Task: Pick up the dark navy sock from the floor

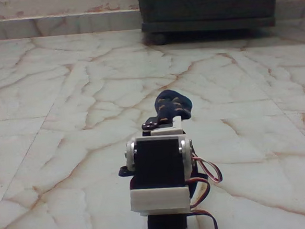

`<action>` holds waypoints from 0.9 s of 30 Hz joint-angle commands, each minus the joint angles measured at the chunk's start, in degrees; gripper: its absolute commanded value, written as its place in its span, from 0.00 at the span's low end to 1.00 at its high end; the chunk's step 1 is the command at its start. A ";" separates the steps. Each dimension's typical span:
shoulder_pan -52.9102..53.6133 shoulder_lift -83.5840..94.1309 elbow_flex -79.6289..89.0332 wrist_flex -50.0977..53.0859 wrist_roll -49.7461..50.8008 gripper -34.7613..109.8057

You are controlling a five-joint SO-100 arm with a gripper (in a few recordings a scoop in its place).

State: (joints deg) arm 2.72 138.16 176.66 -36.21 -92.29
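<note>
Fixed view, low and behind the arm (160, 169), looking across the floor (62, 100); the arm stands at bottom centre, its white brackets and black servo blocks facing the camera, with red, black and white wires looping out on its right side; the gripper (161, 125) lies beyond the nearest servo, largely hidden by it, so how far the jaws stand apart cannot be told, nor whether they have hold of anything; the sock (173, 105), dark navy with small orange-tan flecks, shows as a rounded bunch just above and slightly right of the arm's upper bracket, touching or overlapping the gripper region in this view; whether it rests on the floor or is lifted cannot be told; a small dark piece also shows at the arm's lower left; the floor is glossy cream marble with brown-orange veins and thin grout lines; a dark cabinet (208, 6) on small round feet stands at the far wall, well apart from the arm.
</note>
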 commanded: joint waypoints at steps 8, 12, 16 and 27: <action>0.70 2.55 0.00 -2.02 -0.79 0.24; 2.29 2.46 0.00 -1.93 -1.58 0.24; 2.02 2.37 0.00 -1.85 -0.09 0.24; 2.02 2.37 0.00 -1.32 -0.44 0.24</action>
State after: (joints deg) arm 4.75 138.16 176.66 -37.35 -92.99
